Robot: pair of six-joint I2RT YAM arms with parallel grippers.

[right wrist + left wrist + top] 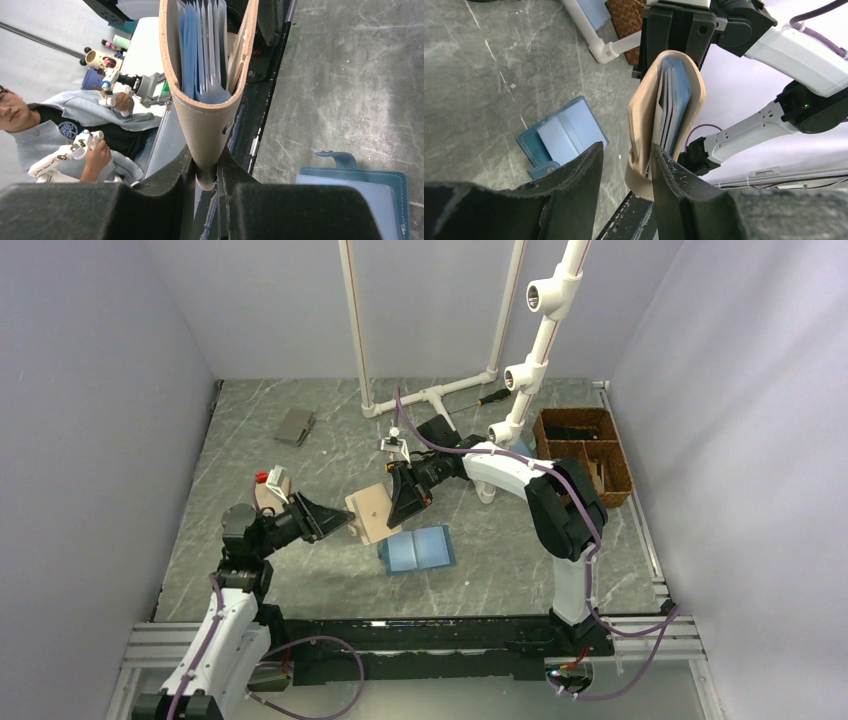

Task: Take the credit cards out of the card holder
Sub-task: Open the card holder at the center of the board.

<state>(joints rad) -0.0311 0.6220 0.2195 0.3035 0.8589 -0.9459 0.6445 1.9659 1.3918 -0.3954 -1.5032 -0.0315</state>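
On a grey marbled counter (300, 570), the right arm (560, 500) and the left arm (235, 610) meet over the middle, with the tan card holder (370, 512) held in the air between them, clear of the surface. A light-blue bifold (415, 550) lies open on the counter just beside and below it.

The right hand (205, 172) is closed tight on the holder's folded spine, so the two tan walls bow apart into a narrow U with the free edges turned toward the left arm. The left hand (626, 150) stands partly open around the lower end of one tan wall. That wall lies close against one finger, a clear gap shows on the other side, and nothing is gripped.

Inside, blue and white cards (202, 55) stand packed edge-on; cards and pocket panels cannot be told apart here.

The holder looks light, soft and pliant, likely to flex or swivel about the single pinch at its spine if pulled hard. The cards look thin, stiff and slick. The better hold is probably a flat pinch on an exposed card edge, drawn straight out along the pocket, not on the yielding wall.
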